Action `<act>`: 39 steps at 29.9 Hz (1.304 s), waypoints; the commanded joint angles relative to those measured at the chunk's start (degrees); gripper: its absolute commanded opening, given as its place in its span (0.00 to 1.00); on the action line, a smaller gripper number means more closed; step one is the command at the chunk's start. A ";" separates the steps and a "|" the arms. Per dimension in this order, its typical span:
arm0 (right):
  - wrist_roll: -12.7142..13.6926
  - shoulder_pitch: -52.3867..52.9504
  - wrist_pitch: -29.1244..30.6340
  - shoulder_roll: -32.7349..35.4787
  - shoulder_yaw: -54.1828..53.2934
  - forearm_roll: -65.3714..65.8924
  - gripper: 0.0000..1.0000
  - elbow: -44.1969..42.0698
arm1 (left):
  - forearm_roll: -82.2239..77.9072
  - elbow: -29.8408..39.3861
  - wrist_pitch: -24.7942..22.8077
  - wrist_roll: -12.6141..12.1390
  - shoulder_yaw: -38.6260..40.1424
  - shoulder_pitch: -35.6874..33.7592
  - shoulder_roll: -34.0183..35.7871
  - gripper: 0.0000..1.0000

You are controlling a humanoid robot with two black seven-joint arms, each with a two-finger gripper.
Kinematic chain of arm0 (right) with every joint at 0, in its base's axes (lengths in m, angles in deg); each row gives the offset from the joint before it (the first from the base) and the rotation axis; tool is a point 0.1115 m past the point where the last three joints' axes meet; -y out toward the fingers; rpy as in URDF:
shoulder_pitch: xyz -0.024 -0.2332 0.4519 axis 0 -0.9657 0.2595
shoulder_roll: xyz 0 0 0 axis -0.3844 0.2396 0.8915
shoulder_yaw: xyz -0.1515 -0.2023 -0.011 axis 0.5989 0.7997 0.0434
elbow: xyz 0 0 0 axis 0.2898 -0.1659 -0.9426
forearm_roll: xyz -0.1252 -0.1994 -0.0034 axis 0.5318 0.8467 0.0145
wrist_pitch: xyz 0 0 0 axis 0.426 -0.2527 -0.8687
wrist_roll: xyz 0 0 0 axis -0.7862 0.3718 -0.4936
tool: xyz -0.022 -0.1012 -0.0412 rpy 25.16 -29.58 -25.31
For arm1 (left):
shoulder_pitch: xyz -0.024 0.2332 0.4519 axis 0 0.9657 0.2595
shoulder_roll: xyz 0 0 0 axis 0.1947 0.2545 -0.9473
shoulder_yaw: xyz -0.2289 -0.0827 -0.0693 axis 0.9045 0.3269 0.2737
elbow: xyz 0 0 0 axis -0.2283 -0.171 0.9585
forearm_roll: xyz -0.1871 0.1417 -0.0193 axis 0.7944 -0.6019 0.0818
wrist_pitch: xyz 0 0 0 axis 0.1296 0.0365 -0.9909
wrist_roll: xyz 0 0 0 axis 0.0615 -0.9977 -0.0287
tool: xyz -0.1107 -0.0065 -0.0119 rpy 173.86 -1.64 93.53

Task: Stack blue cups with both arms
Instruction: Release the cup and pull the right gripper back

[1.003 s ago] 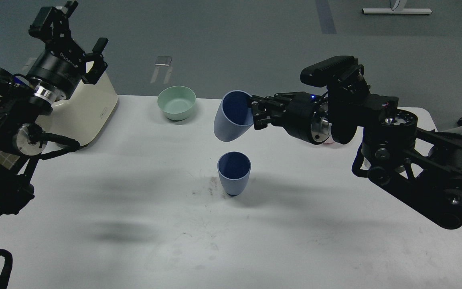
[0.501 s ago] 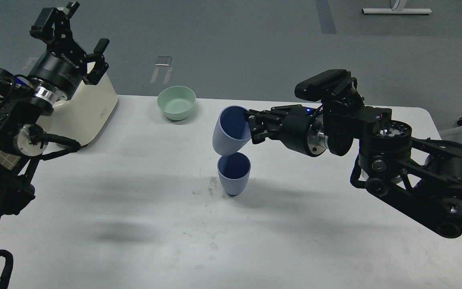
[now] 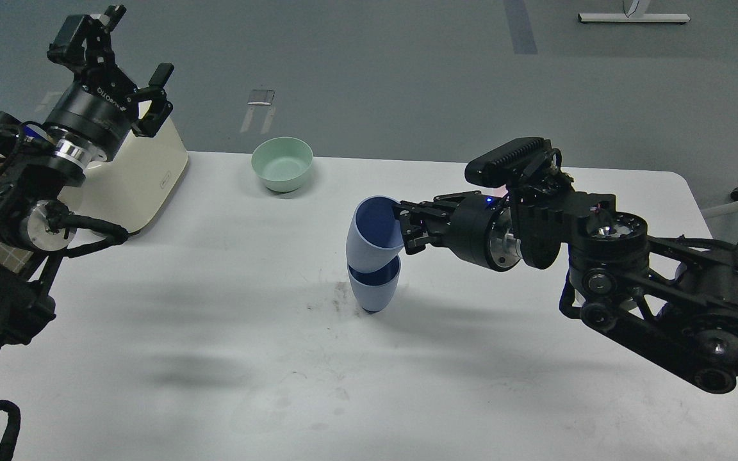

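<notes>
One blue cup (image 3: 374, 291) stands upright near the middle of the white table (image 3: 215, 358). My right gripper (image 3: 404, 232) is shut on the rim of the second blue cup (image 3: 371, 238), which tilts with its mouth up and to the right. Its base sits partly inside the mouth of the standing cup. My left gripper (image 3: 127, 61) is open and empty, raised high at the far left, well away from both cups.
A mint-green bowl (image 3: 282, 164) stands at the table's back edge. A cream-coloured appliance (image 3: 145, 173) sits at the back left, below my left gripper. The right arm's bulky links (image 3: 651, 282) span the table's right side.
My right gripper has moved down and slightly left with the held cup, from clear above the standing cup to its base entering that cup's mouth. The left arm has barely moved.
</notes>
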 commanded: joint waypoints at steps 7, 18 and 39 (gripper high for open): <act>0.00 -1.23 0.01 -0.08 0.03 0.05 0.01 -0.20 | 0.00 0.02 -0.08 0.01 -0.01 0.10 -0.09 0.96; 0.00 -1.41 0.01 -0.25 -0.14 0.05 0.33 -0.20 | 0.00 0.02 -0.08 0.01 -0.01 0.01 -0.09 0.96; -0.61 6.49 0.01 -10.80 -45.75 -0.83 1.00 -16.71 | 0.88 -1.12 -0.52 0.09 -0.01 -0.52 0.26 0.97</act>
